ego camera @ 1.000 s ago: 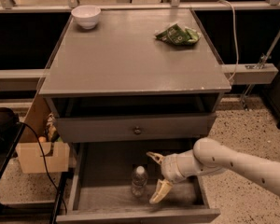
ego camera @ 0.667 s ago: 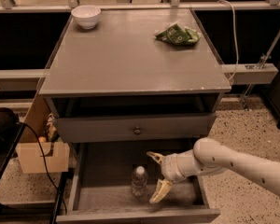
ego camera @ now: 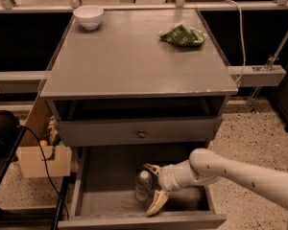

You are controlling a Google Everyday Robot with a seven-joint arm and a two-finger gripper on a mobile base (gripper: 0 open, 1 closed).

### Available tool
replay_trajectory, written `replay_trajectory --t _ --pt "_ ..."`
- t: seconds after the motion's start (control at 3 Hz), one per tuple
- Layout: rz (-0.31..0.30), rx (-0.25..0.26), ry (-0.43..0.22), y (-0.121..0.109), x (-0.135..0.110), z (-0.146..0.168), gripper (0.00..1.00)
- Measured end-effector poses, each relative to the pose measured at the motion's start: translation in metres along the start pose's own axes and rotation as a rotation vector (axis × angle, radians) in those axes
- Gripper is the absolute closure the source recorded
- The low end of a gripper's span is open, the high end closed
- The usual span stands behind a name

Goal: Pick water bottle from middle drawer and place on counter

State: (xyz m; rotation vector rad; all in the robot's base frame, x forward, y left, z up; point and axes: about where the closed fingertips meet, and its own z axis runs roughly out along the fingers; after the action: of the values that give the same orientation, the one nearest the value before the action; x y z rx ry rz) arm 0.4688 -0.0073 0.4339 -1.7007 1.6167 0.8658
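Clear plastic with a white cap: the water bottle stands upright on the floor of the open middle drawer, toward its front. I have the gripper down inside the drawer at the bottle's right, jaws spread wide, one tip behind the bottle and one in front, holding nothing. I judge this the reach-to-grasp step. Next I'd close squarely on the body, draw it out clear of the upper drawer front, then raise it to the desk, away from the white bowl and green packet.
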Motion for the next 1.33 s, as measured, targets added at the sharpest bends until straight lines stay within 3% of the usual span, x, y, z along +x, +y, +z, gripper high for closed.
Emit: replay_trajectory --t 0.33,1.33 --pt "0.004 -0.014 -0.021 -0.0017 0.0034 0.0146 0.0" --pt "0.024 0.071 -0.048 -0.0109 0.0041 0.0222 0.0"
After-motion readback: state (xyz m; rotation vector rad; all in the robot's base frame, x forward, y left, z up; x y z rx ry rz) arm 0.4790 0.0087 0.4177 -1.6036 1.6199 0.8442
